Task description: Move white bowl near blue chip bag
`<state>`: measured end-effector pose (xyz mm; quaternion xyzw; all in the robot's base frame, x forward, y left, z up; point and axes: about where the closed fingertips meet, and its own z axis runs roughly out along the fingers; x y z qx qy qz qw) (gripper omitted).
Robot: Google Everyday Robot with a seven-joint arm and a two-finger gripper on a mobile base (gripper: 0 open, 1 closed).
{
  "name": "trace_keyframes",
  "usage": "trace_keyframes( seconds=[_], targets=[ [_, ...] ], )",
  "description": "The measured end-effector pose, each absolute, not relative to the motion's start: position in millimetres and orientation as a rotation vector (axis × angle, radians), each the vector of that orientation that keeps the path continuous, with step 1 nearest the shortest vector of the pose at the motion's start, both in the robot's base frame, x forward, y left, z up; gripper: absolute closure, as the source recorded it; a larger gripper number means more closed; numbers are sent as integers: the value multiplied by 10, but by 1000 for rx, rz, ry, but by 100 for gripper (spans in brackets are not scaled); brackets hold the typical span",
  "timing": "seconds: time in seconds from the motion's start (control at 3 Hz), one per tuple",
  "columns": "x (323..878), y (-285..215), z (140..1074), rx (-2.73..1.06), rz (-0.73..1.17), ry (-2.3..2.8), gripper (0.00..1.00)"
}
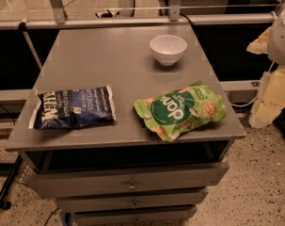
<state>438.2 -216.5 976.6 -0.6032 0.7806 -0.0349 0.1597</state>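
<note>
The white bowl (168, 49) stands upright at the back right of the grey table top (109, 55). The blue chip bag (74, 107) lies flat at the front left, well apart from the bowl. My gripper (272, 97) shows as pale arm parts at the right edge of the view. It is beside the table's right side, away from both things and holding nothing that I can see.
A bright green snack bag (182, 109) lies at the front right, between the bowl and the table's front edge. The table is a drawer cabinet with drawers (130, 185) below. A metal rail (132, 20) runs behind it.
</note>
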Motion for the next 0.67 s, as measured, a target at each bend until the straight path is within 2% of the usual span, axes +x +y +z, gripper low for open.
trace_keyframes(
  seconds=[0.33,0.67],
  targets=[
    [4384,-2165,9766,-1724,-100,2230,0],
    [4852,-2058,9698,-1775,-68,2124,0]
  ],
)
